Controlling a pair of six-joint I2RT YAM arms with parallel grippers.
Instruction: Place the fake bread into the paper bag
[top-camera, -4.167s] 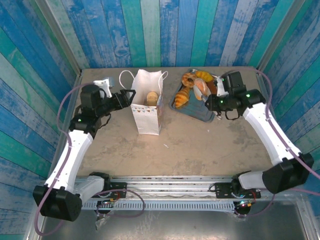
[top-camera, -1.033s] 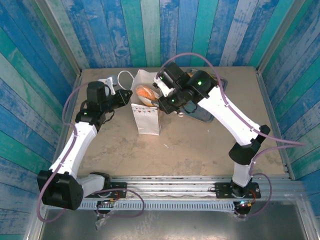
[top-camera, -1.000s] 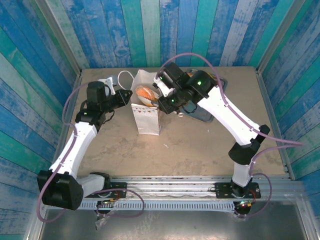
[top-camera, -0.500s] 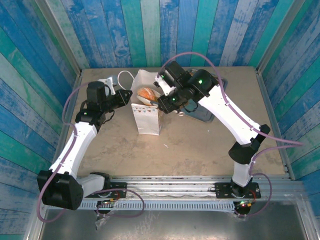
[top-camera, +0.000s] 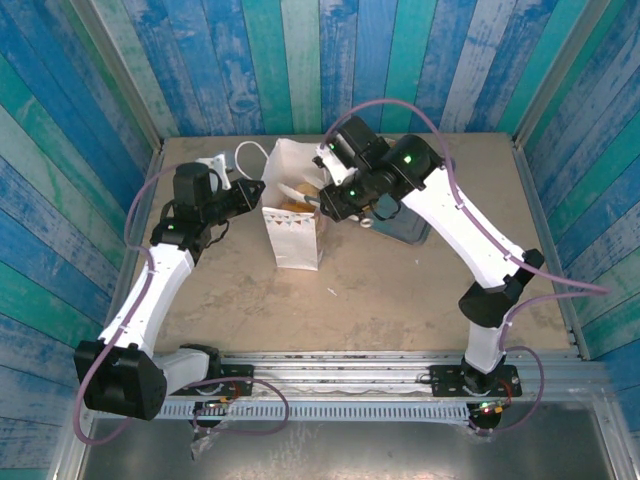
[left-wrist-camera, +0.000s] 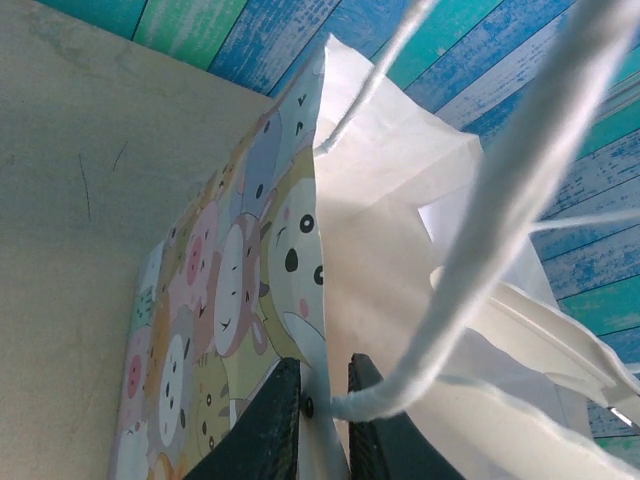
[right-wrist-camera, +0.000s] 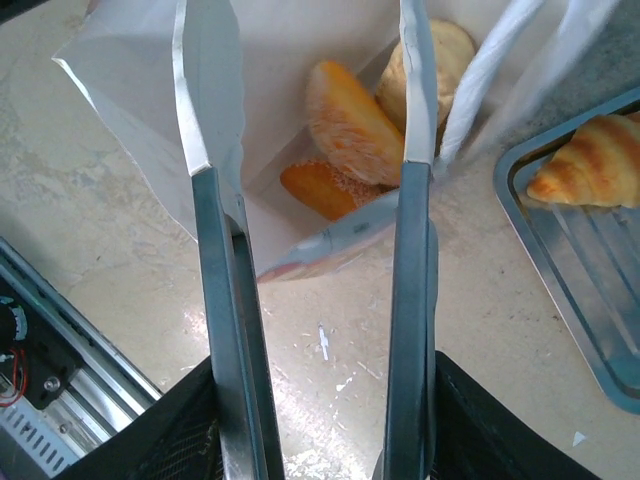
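Hovering over the paper bag (top-camera: 293, 235) with tongs in right claw (top-camera: 328, 203) spread empty and left claw (left-wrist-camera: 322, 400) pinching its rim; likely next, fetching the croissant (right-wrist-camera: 590, 165) from the tray (right-wrist-camera: 570, 240).

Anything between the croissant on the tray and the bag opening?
Nothing solid. The paper bag stands open, with the left tool pinching its rim. Only its white cord handle hangs at the edge nearest the tray, between the croissant and the opening.
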